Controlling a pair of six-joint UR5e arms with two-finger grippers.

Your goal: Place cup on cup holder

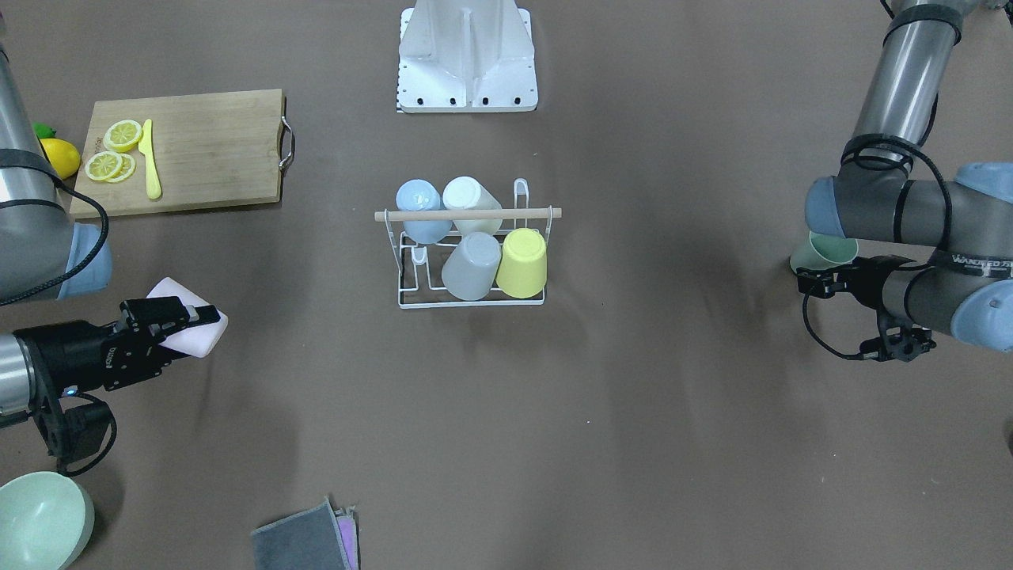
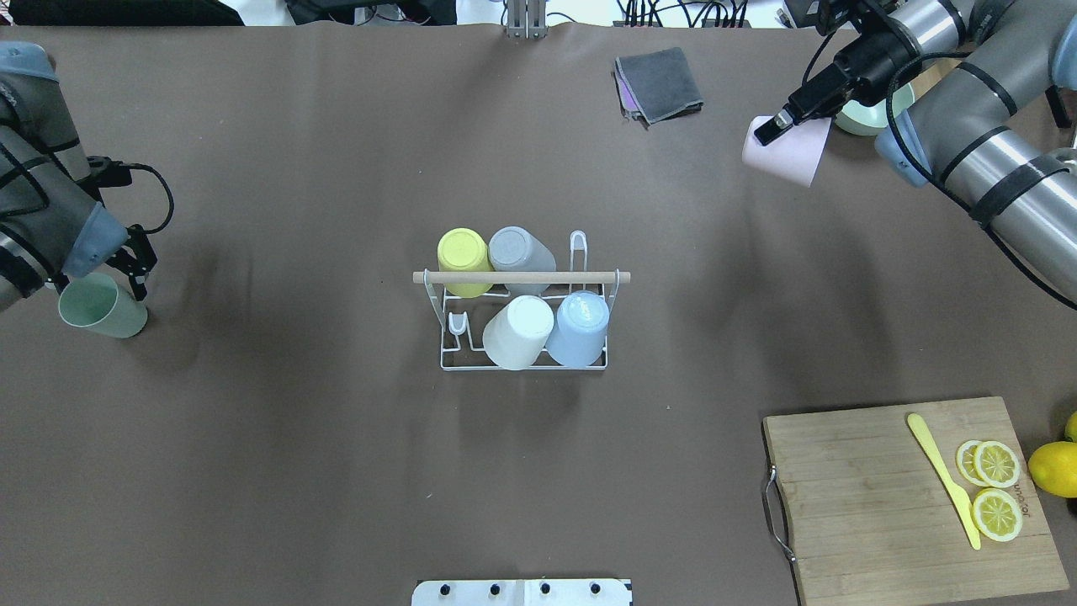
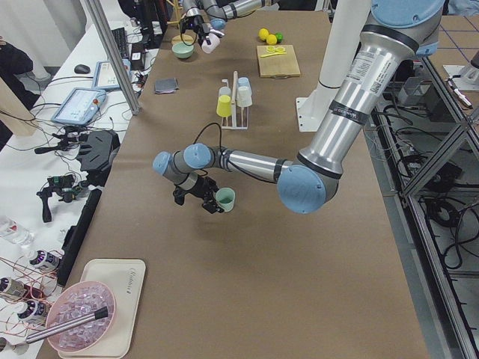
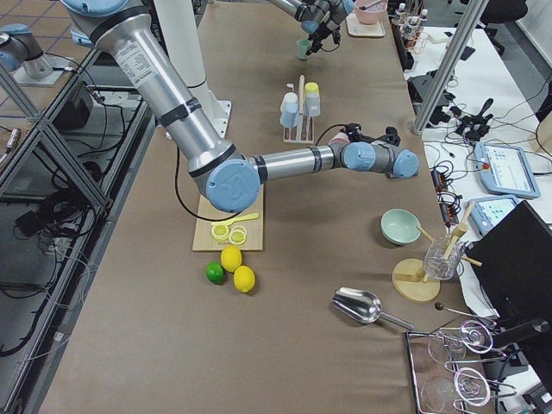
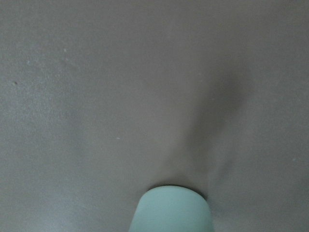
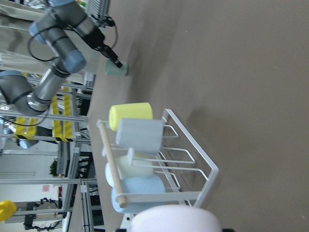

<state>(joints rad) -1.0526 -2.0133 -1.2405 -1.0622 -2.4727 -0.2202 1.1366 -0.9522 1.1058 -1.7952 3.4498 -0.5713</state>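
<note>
Cup holder (image 2: 522, 368) stands mid-table, rod (image 2: 522, 277) running left to right, four cups on it: white cup (image 2: 519, 332) and blue cup (image 2: 580, 326) near, yellow cup (image 2: 463, 257) and grey cup (image 2: 517, 251) behind. Bare: near-left prong (image 2: 458, 324) and far-right prong (image 2: 578, 244). Level with it, well off, the left claw (image 2: 130, 278) grips a green cup (image 2: 103, 308). Farther out, the right claw (image 2: 772, 129) clamps a pink cup (image 2: 789, 153), seemingly nearer its prong.

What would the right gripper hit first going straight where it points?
Probably the white wire cup holder, near its light blue plastic cup; height is unclear. The pink plastic cup in its jaws leads.
</note>
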